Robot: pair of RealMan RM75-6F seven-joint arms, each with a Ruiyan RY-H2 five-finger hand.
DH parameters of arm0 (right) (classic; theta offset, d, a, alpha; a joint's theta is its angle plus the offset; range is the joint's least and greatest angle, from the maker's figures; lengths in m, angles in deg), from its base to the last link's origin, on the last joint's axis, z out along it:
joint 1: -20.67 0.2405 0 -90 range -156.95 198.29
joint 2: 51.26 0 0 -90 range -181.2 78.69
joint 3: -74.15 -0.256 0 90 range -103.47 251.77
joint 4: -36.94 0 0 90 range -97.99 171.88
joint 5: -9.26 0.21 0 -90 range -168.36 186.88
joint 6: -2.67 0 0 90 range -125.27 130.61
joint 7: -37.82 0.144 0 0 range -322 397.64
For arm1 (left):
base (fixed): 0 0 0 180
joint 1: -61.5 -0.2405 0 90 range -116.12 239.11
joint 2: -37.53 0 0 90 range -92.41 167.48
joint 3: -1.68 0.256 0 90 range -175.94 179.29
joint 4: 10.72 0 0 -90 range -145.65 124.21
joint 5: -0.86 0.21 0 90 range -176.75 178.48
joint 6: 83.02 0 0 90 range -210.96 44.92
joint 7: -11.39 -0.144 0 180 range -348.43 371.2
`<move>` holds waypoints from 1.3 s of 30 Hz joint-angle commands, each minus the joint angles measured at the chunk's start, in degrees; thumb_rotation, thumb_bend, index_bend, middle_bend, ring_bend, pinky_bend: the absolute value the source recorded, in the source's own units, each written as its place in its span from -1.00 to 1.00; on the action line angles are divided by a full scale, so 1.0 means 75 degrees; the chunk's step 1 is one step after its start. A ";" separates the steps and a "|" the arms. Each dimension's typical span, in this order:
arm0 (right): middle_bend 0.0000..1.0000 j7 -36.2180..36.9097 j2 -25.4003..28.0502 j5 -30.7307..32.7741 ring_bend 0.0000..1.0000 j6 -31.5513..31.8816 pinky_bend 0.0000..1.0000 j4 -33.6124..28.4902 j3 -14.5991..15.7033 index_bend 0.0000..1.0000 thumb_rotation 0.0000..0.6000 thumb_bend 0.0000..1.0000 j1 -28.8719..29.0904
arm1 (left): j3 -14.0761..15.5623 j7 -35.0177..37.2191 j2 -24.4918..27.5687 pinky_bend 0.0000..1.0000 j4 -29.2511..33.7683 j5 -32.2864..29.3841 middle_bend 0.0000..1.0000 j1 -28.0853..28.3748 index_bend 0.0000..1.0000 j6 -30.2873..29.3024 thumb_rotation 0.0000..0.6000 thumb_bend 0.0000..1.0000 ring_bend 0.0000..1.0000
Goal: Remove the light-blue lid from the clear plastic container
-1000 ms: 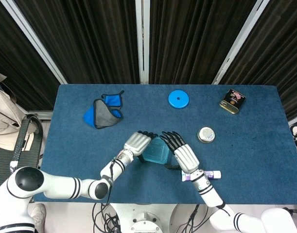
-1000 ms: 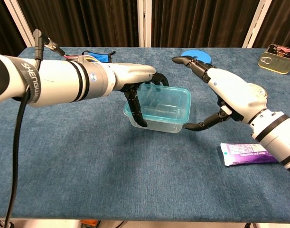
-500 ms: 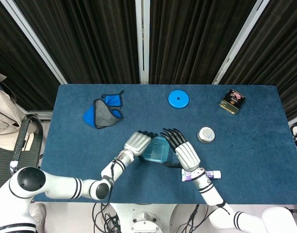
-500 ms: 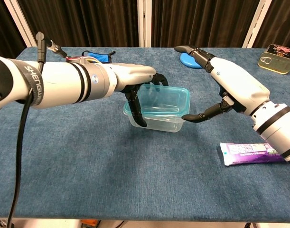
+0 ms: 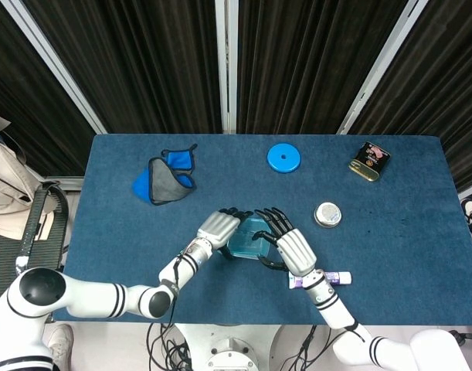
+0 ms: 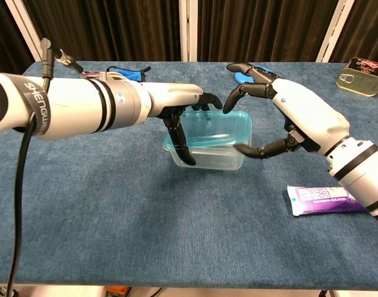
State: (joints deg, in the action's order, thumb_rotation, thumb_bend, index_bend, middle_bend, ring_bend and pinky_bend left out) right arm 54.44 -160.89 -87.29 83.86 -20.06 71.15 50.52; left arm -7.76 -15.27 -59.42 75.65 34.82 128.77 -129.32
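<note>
The clear plastic container (image 6: pixel 204 158) stands mid-table with its light-blue lid (image 6: pixel 213 127) on top; the lid's right side looks slightly raised. My left hand (image 6: pixel 182 117) grips the container's left end, with fingers over the rim and thumb down the front wall. My right hand (image 6: pixel 294 117) holds the lid's right end, fingers curled onto the far edge and thumb against the near corner. From the head view the container (image 5: pixel 247 236) sits between the left hand (image 5: pixel 219 226) and the right hand (image 5: pixel 293 247), half covered by their fingers.
A purple-and-white packet (image 6: pixel 325 199) lies by my right wrist. A small round tin (image 5: pixel 327 214) sits to the right, with a blue disc (image 5: pixel 284 158) and a dark can (image 5: pixel 368 161) at the back. A blue-grey face mask (image 5: pixel 164 179) is at the back left.
My right hand stayed by the container and its fingers curled from spread to partly closed on the lid's right end. The left hand kept its hold.
</note>
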 commanded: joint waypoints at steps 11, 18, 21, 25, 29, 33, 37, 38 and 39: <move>-0.86 0.0017 -0.0009 -0.0014 -1.00 0.0054 -1.00 0.0112 0.0085 -0.17 1.00 -0.25 -0.0010 | -0.0020 0.0395 0.0079 -0.81 0.0155 0.0579 -0.92 -0.0341 -0.99 -0.0229 1.00 -1.00 -1.00; -0.84 -0.0007 0.0011 0.0003 -1.00 0.0064 -1.00 0.0187 0.0129 -0.11 1.00 -0.17 -0.0042 | -0.0024 0.0508 0.0108 -0.88 0.0168 0.0696 -1.00 -0.0480 -1.00 -0.0281 1.00 -1.00 -1.00; -0.83 0.0008 0.0012 0.0007 -1.00 0.0069 -1.00 0.0228 0.0140 -0.02 1.00 -0.07 -0.0047 | -0.0034 0.0565 0.0140 -0.90 0.0210 0.0754 -1.00 -0.0556 -1.00 -0.0334 1.00 -1.00 -1.00; -0.81 -0.0007 0.0013 -0.0023 -1.00 0.0126 -1.00 0.0269 0.0145 0.08 1.00 0.10 -0.0043 | -0.0040 0.0639 0.0212 -0.93 0.0301 0.0847 -1.00 -0.0700 -1.00 -0.0491 1.00 -1.00 -1.00; -0.77 -0.0021 0.0050 -0.0052 -1.00 0.0165 -1.00 0.0285 0.0149 0.18 1.00 0.16 -0.0030 | -0.0064 0.0820 0.0319 -0.93 0.0419 0.1057 -1.00 -0.0915 -1.00 -0.0683 1.00 -1.00 -1.00; -0.72 0.0000 0.0051 -0.0060 -1.00 0.0274 -1.00 0.0334 0.0120 0.27 1.00 0.24 -0.0042 | -0.0079 0.1033 0.0476 -0.93 0.0543 0.1271 -1.00 -0.1149 -1.00 -0.0834 1.00 -1.00 -1.00; -0.69 0.0016 0.0065 -0.0061 -1.00 0.0351 -1.00 0.0369 0.0086 0.30 1.00 0.26 -0.0039 | -0.0054 0.1206 0.0621 -0.94 0.0626 0.1513 -1.00 -0.1390 -1.00 -0.1006 1.00 -1.00 -1.00; -0.69 0.0015 0.0076 -0.0065 -1.00 0.0364 -1.00 0.0369 0.0076 0.31 1.00 0.26 -0.0030 | -0.0038 0.1247 0.0648 -0.94 0.0637 0.1612 -1.00 -0.1471 -1.00 -0.1093 1.00 -1.00 -1.00; -0.68 0.0003 0.0085 -0.0075 -1.00 0.0380 -1.00 0.0370 0.0068 0.32 1.00 0.26 -0.0020 | -0.0021 0.1276 0.0666 -0.94 0.0643 0.1700 -1.00 -0.1536 -1.00 -0.1169 1.00 -1.00 -1.00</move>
State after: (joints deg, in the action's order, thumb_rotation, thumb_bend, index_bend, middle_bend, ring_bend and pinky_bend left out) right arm 54.51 -160.30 -87.80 86.65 -17.30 71.70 50.32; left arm -8.10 -6.11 -54.75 80.29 46.86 117.78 -137.42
